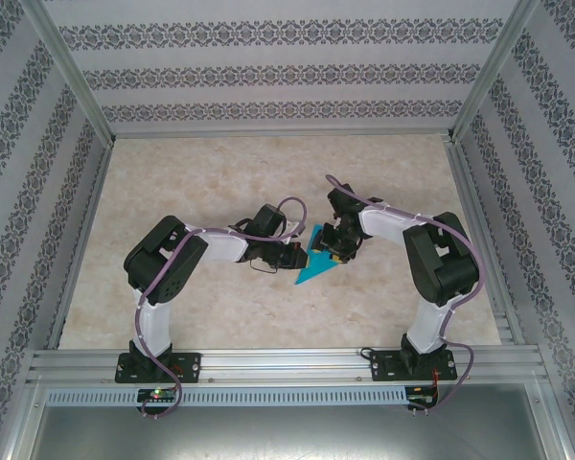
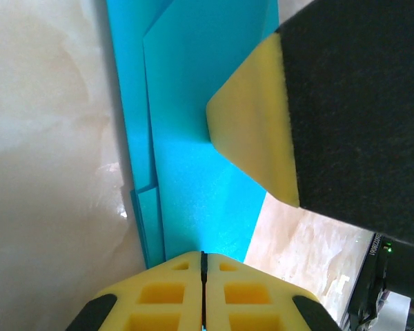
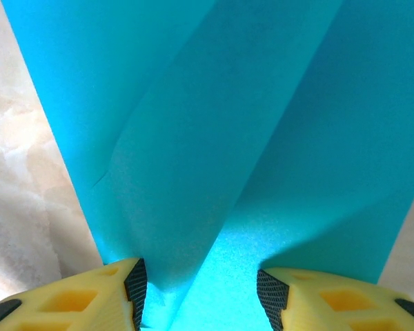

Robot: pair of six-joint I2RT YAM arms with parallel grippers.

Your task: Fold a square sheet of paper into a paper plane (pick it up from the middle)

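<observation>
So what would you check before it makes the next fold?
1. Left pincer shut on the paper's edge: ok.
2. Right pincer open, with the paper rising between its two sides: ok.
3. Paper already creased, with overlapping layers showing: ok.
4. Folded edges lined up evenly: cannot tell.
5. Paper over the middle of the table, well away from its edges: ok.
</observation>
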